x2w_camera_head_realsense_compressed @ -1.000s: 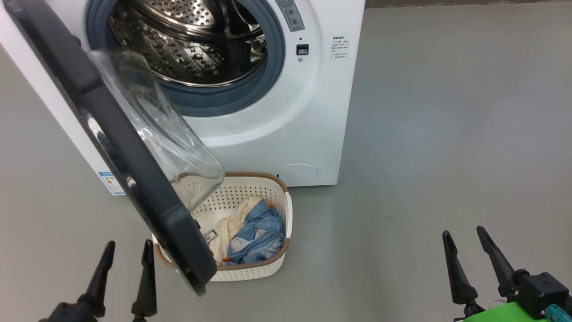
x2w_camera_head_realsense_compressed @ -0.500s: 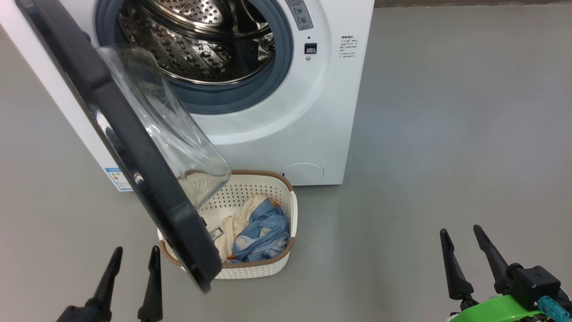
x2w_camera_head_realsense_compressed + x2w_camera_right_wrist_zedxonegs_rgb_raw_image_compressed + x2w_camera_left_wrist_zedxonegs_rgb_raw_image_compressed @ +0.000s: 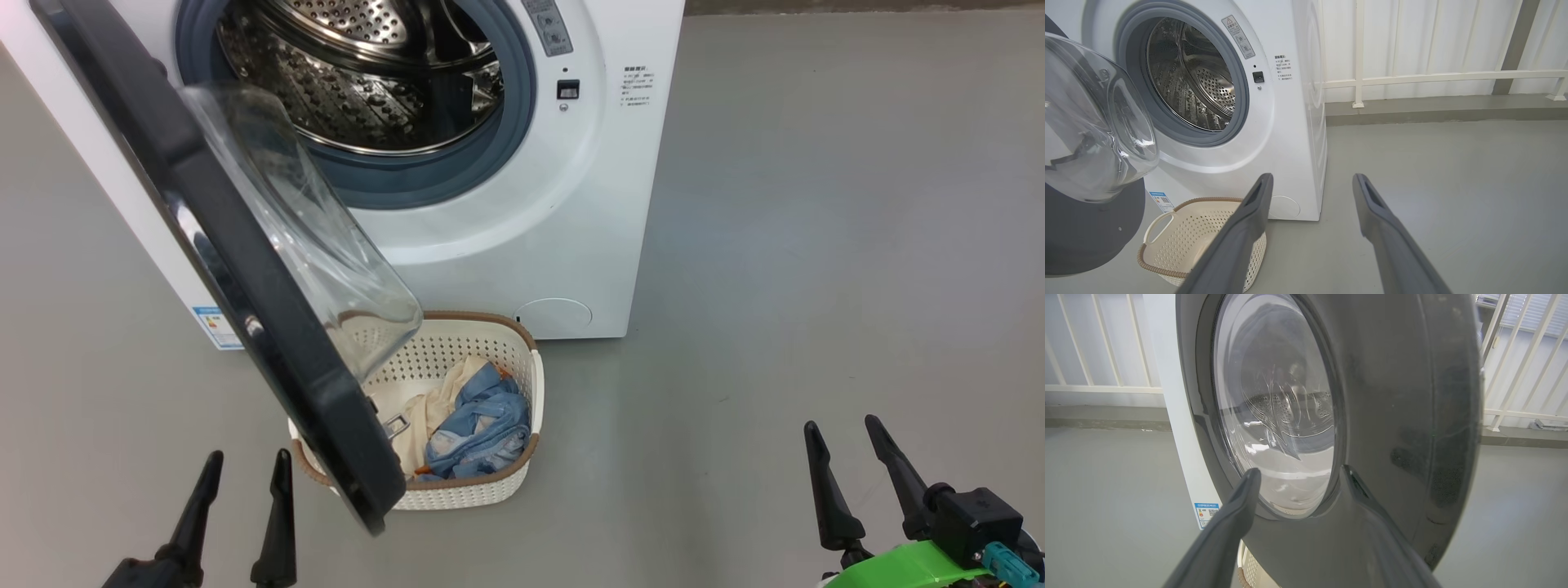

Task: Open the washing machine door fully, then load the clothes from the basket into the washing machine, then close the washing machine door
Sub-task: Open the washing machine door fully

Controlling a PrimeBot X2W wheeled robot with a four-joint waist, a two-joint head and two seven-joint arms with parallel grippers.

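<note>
The white washing machine stands ahead with its steel drum exposed. Its black round door hangs swung out toward me, the glass bowl overhanging the basket. Blue and cream clothes lie in that cream basket on the floor in front of the machine. My left gripper is open, low at the left, just outside the door's lower edge; in its wrist view the door looms close ahead of the left gripper. My right gripper is open and empty, far right of the basket.
Grey floor stretches to the right of the machine. A white railing and a low kerb run behind the machine. A blue energy sticker marks the machine's lower left corner.
The head camera shifted slightly over the first half second, moving the whole picture a little to the right. Since then nothing has visibly moved; both grippers stay open.
</note>
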